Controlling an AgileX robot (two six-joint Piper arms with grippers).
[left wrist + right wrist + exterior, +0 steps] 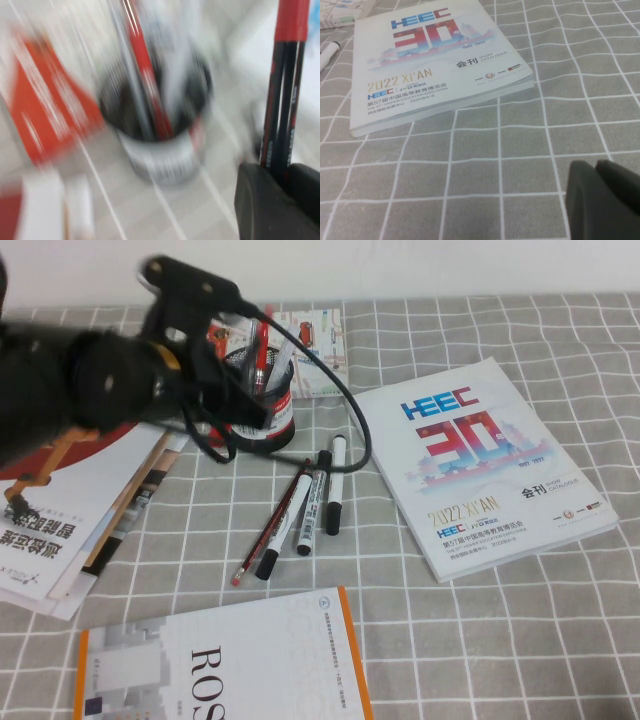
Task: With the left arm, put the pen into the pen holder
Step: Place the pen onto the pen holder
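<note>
Left arm reaches over the table (560, 640), left gripper (280, 172) just above and beside the pen holder (262, 390), fingers clamped on the pen (285, 85), which stands upright, off the table; grab and lift look done, drop into holder not yet; right gripper (605, 200) parked low by the catalogue (420, 65), fingers look closed, empty

The high view looks down from the robot's side onto the checked cloth (520, 640), with the left arm (90, 380) filling its upper left. The left wrist view looks closely down at the pen holder (160, 135), also seen at upper centre of the high view. The right wrist view sits low beside the white catalogue (425, 65), shared with the high view's right.
</note>
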